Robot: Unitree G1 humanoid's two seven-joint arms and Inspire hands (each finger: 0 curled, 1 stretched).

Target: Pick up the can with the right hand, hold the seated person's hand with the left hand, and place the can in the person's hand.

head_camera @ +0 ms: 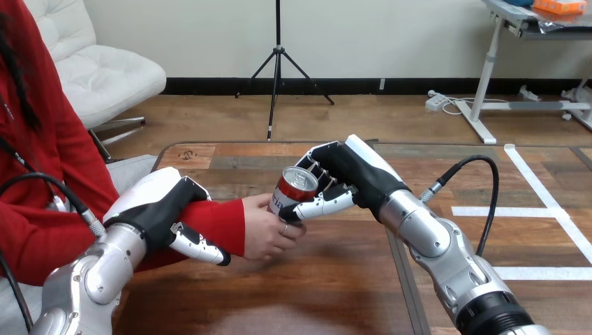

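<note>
While aloft, can (297,187) in right robot hand (343,173), against person's hand (267,229).

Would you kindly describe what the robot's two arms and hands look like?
The left arm and right arm are silver, with rounded segments. The left hand and right hand are black with white back shells and black-and-white jointed fingers. A black cable loops by the right arm.

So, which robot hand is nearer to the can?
Right. The right hand is curled round the can; the left hand grips the person's forearm, well to the can's left, apart from it.
</note>
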